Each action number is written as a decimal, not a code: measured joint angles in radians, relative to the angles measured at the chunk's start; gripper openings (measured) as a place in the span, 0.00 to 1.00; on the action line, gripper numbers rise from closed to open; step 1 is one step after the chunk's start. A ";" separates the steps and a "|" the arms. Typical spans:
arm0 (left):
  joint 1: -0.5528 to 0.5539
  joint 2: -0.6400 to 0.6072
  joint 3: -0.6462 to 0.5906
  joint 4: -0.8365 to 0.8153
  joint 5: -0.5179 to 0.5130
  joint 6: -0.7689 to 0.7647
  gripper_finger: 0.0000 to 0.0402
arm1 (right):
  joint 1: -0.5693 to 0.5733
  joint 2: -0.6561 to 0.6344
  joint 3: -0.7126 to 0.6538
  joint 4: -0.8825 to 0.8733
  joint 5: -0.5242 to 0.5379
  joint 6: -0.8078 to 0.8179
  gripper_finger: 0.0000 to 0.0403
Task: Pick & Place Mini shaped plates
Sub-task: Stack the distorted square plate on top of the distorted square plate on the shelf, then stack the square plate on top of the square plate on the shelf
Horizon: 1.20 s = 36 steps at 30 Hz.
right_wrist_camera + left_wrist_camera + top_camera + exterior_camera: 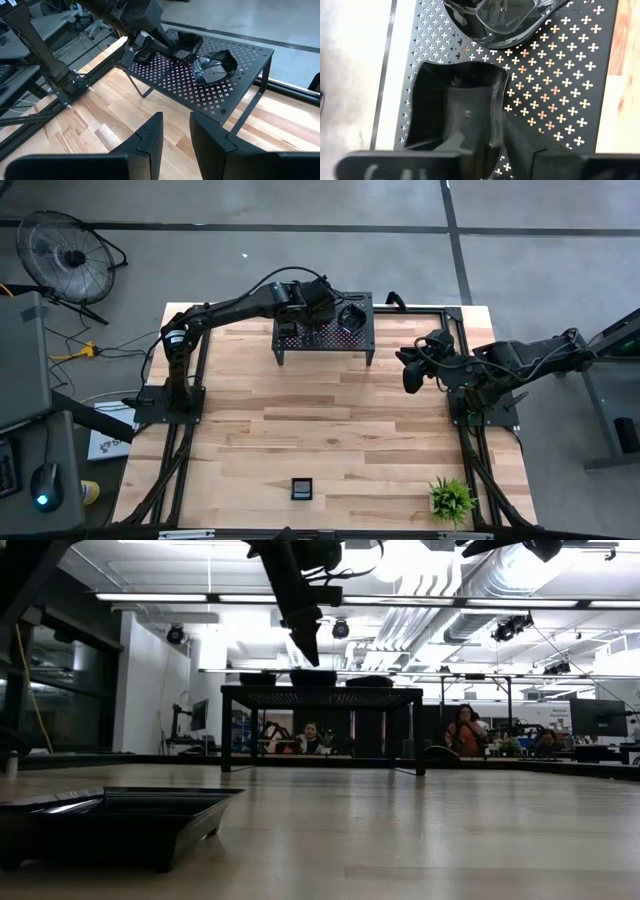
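1. Your desk (330, 430) is a pale wooden top; only the high view shows it whole, with a small green plant (451, 498) at its near right corner.
2. The perforated black stand (323, 332) sits at the far edge. The low view shows its legs and people seated in the room beyond.
3. Your left tool (492, 150) is over the stand's middle, one finger inside a squarish plate (457, 107); whether it grips the rim I cannot tell.
4. Your right tool (176, 131) hovers above the desk near the stand's right end, jaws narrowly apart, holding nothing.
5. A rounded stack of plates (216, 65) lies on the stand just beside the squarish plate.
6. One lone plate (302, 489) lies near the desk's front edge.
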 joint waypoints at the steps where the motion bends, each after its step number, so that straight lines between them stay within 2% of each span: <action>1: 0.000 0.000 0.000 0.000 -0.002 0.000 0.18 | 0.000 0.000 0.000 0.000 0.000 0.000 0.23; 6: 0.000 0.000 0.000 0.001 -0.015 0.015 0.29 | 0.000 0.000 0.000 -0.003 0.000 0.000 0.23; 10: 0.000 -0.011 -0.001 -0.013 -0.007 0.037 0.33 | 0.000 0.000 0.000 -0.007 -0.008 0.000 0.23; 15: 0.000 -0.075 -0.001 -0.039 0.075 0.056 0.33 | 0.001 0.000 0.000 -0.008 -0.016 -0.001 0.23; 20: -0.029 -0.156 -0.001 -0.154 0.157 0.048 0.33 | 0.001 0.000 0.000 -0.008 -0.042 -0.017 0.23; 27: -0.188 -0.234 0.000 -0.328 0.161 -0.037 0.33 | 0.001 0.000 0.000 -0.013 -0.051 -0.019 0.23; 36: -0.549 -0.232 -0.005 -0.384 0.096 -0.262 0.33 | 0.001 0.000 0.000 -0.015 -0.057 -0.019 0.23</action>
